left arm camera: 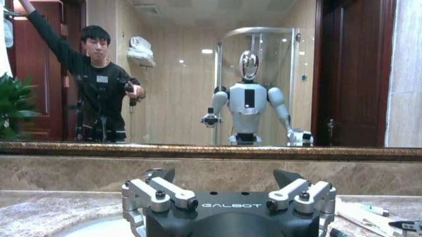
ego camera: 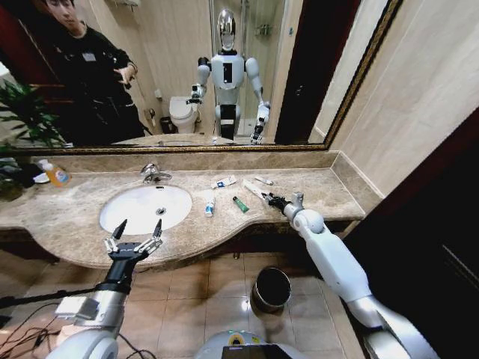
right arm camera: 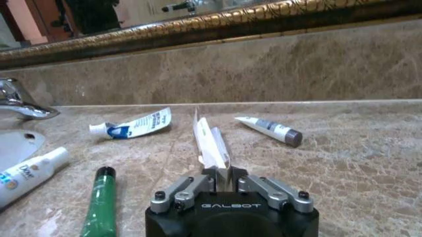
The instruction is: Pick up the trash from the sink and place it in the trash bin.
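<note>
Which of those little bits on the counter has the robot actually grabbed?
The white wrapper: the right gripper is shut on it; the tubes lie loose.

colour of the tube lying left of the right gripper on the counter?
Green tube with a black cap, clearest in the right wrist view.

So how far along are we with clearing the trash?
Early. The trash bin on the floor looks empty. The right gripper is shut on the white wrapper, still at the countertop. The green tube and three white tubes remain. The left gripper hovers open by the sink.
</note>
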{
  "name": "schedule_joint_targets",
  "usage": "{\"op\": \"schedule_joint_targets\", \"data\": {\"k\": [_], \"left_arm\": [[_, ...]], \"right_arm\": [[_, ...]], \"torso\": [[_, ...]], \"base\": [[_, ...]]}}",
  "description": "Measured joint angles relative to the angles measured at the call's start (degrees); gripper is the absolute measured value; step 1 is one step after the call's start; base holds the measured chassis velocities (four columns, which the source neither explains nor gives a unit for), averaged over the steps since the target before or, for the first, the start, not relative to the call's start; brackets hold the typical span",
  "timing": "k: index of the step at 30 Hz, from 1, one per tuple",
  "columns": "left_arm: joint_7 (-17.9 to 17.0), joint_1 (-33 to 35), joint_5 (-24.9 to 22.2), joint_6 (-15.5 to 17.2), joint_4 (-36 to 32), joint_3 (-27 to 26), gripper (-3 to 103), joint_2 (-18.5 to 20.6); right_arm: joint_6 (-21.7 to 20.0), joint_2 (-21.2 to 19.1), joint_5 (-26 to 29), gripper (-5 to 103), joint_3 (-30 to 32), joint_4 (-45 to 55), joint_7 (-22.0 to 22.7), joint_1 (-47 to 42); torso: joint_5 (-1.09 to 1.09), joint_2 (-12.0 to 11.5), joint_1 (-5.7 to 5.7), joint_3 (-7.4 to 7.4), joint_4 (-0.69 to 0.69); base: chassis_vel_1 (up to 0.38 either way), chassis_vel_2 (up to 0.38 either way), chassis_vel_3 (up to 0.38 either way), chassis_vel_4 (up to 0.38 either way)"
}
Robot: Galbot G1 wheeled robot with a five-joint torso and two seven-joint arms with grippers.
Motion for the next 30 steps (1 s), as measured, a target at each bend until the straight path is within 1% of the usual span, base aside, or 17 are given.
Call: {"op": "schedule_joint_targets", "data": {"k": [2, 3, 5, 7, 12, 15, 16, 18, 19, 20, 22, 23, 24, 25, 26, 28, 30], "left_arm": [[0.0, 0.0, 0.0, 0.0, 0.0, 0.0, 100, 0.0], [0.0, 0.0, 0.0, 0.0, 0.0, 0.0, 100, 0.0], [0.0, 0.0, 0.0, 0.0, 0.0, 0.0, 100, 0.0], [0.0, 0.0, 0.0, 0.0, 0.0, 0.0, 100, 0.0], [0.0, 0.0, 0.0, 0.0, 0.0, 0.0, 100, 0.0], [0.0, 0.0, 0.0, 0.0, 0.0, 0.0, 100, 0.0], [0.0, 0.0, 0.0, 0.0, 0.0, 0.0, 100, 0.0], [0.0, 0.0, 0.0, 0.0, 0.0, 0.0, 100, 0.0], [0.0, 0.0, 0.0, 0.0, 0.0, 0.0, 100, 0.0], [-0.01, 0.0, 0.0, 0.0, 0.0, 0.0, 100, -0.01], [-0.01, 0.0, 0.0, 0.0, 0.0, 0.0, 100, -0.01], [-0.01, 0.0, 0.0, 0.0, 0.0, 0.0, 100, -0.01], [0.03, 0.0, 0.0, 0.0, 0.0, 0.0, 100, 0.01], [0.0, 0.0, 0.0, 0.0, 0.0, 0.0, 100, 0.0], [0.0, 0.0, 0.0, 0.0, 0.0, 0.0, 100, 0.0], [0.01, 0.0, 0.0, 0.0, 0.0, 0.0, 100, 0.0], [0.01, 0.0, 0.0, 0.0, 0.0, 0.0, 100, 0.0]], "right_arm": [[0.06, -0.18, 0.0, 12, 0.25, 0.75, 0.15, -0.23], [0.11, -0.43, 0.05, 4, 0.59, 1.41, 0.34, -0.41], [0.15, -0.65, 0.15, 4, 0.86, 1.91, 0.46, -0.56], [0.5, -1.52, 0.5, 1, 2.19, 3.43, 0.71, -1.11], [0.4, -2.83, 1.42, 0, 4.34, 6.08, 1.2, -2.68], [-0.61, -5.33, 2.91, 0, 7.49, 11.31, 1.42, -6.76], [-0.61, -5.33, 2.91, 0, 7.49, 11.31, 1.42, -6.76], [-0.74, -8.06, 4.0, 0, 10.45, 16.78, 1.46, -12.16], [-0.74, -8.06, 4.0, 0, 10.45, 16.78, 1.46, -12.16], [-0.71, -9.15, 4.17, 0, 11.77, 18.76, 0.95, -14.51], [-0.7, -11.11, 4.44, 0, 15.55, 23.01, -2.1, -20.59], [-0.7, -11.11, 4.44, 0, 15.55, 23.01, -2.1, -20.59], [-0.72, -11.59, 4.49, 0, 16.79, 24.29, -3.81, -22.88], [-0.71, -11.84, 4.63, 0, 18.6, 25.81, -6.3, -25.78], [-0.71, -11.84, 4.63, 0, 18.6, 25.81, -6.3, -25.78], [-0.51, -11.35, 4.62, 0, 22.75, 28.19, -11.12, -32.22], [0.09, -10.28, 4.04, 0, 25.64, 29.06, -13.93, -36.73]], "torso": [[0.0, 0.0, 0.0, 0.0, 0.0], [0.0, 0.0, 0.0, 0.0, 0.0], [0.0, 0.0, 0.0, 0.0, 0.0], [0.0, 0.0, 0.0, 0.0, 0.0], [0.0, 0.0, 0.0, 0.0, 0.01], [0.0, 0.0, 0.0, 0.0, 0.0], [0.0, 0.0, 0.0, 0.0, 0.0], [0.01, 0.0, 0.0, -0.01, 0.0], [0.01, 0.0, 0.0, -0.01, 0.0], [0.0, 0.01, 0.0, -0.01, -0.01], [-0.01, 0.01, -0.01, -0.01, 0.0], [-0.01, 0.01, -0.01, -0.01, 0.0], [0.0, 0.01, -0.01, -0.01, -0.02], [0.0, 0.01, -0.01, -0.01, 0.0], [0.0, 0.01, -0.01, -0.01, 0.0], [-0.01, 0.01, -0.01, -0.01, -0.01], [0.0, 0.01, -0.01, -0.01, -0.01]], "base": [[0.0, 0.0, 0.0, 0.0], [0.0, 0.0, 0.0, 0.0], [0.0, 0.0, 0.0, 0.0], [0.0, 0.0, 0.0, 0.0], [0.0, 0.0, 0.0, 0.0], [0.0, 0.0, 0.0, 0.0], [0.0, 0.0, 0.0, 0.0], [0.0, 0.0, 0.0, 0.0], [0.0, 0.0, 0.0, 0.0], [0.0, 0.0, 0.0, 0.0], [0.0, 0.0, 0.0, 0.0], [0.0, 0.0, 0.0, 0.0], [0.0, 0.0, 0.0, 0.0], [0.0, 0.0, 0.0, 0.0], [0.0, 0.0, 0.0, 0.0], [0.0, 0.0, 0.0, 0.0], [0.0, 0.0, 0.0, 0.0]]}}
